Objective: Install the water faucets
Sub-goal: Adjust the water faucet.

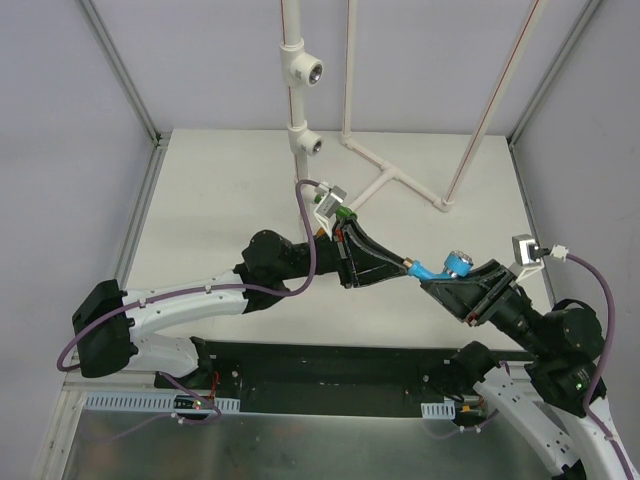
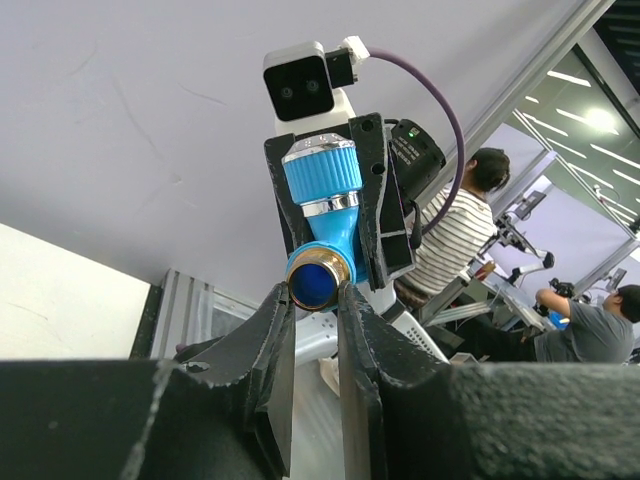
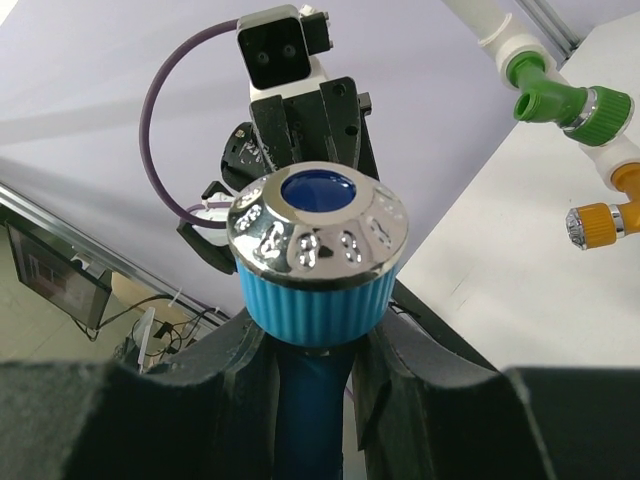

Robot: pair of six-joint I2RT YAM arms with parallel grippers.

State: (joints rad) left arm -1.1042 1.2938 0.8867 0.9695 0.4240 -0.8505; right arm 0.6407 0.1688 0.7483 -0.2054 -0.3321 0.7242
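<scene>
While the right gripper [image 3: 315, 335] is clamping the light blue faucet [image 1: 432, 267] above the table's [image 1: 230, 190] near right,
the left gripper [image 2: 315, 295] is pinching its brass-rimmed end, jaws narrow.

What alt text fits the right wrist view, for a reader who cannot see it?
The right gripper clamps a light blue faucet, its chrome cap facing the camera. The left gripper is just behind; a green faucet and an orange faucet sit on white pipe upper right.
</scene>
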